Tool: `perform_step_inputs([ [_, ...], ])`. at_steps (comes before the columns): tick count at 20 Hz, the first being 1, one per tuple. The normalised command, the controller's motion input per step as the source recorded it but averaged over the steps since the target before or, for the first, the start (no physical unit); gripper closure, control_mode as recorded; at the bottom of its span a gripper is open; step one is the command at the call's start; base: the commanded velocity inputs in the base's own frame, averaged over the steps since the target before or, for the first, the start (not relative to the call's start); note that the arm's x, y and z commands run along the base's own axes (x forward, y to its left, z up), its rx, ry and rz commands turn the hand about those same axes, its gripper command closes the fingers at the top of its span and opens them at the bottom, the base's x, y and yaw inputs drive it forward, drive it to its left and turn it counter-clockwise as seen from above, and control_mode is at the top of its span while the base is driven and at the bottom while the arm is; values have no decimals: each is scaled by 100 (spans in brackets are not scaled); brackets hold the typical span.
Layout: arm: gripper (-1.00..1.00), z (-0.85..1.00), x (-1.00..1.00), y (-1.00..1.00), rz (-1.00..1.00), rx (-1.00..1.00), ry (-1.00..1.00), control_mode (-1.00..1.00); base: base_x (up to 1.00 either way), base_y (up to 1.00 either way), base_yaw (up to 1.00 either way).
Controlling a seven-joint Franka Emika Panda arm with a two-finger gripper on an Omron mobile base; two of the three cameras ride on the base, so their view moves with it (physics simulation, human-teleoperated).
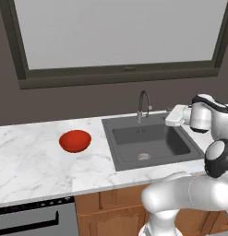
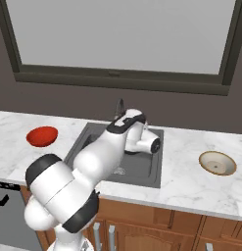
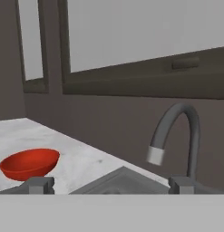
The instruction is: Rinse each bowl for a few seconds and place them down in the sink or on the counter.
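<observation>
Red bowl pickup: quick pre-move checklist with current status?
1. Gripper open and empty: ok, fingertips wide apart, nothing between them.
2. Red bowl upright on the counter left of the sink: ok.
3. Beige bowl on the counter right of the sink, away from the path: ok.
4. Basin free of objects: ok in the left base view; the arm hides part of it in the right base view.
5. Faucet close ahead of the hand; clearance for a swing left: cannot tell.
6. Water running: cannot tell, no stream visible.
</observation>
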Motion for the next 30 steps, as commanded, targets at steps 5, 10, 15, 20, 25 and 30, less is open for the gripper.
perform_step_inputs([
  [5,-100,-5,29,0,6,5,0,-100,0,0,0],
  [10,-100,-1,26,0,1,2,0,-100,0,0,0],
  [15,-100,-14,28,0,0,4,-1,-100,0,0,0],
  [20,-100,-20,24,0,0,2,-1,-100,0,0,0],
  [25,-100,-17,24,0,0,1,-3,-100,0,0,0],
  [30,-100,-13,28,0,0,2,-2,-100,0,0,0],
])
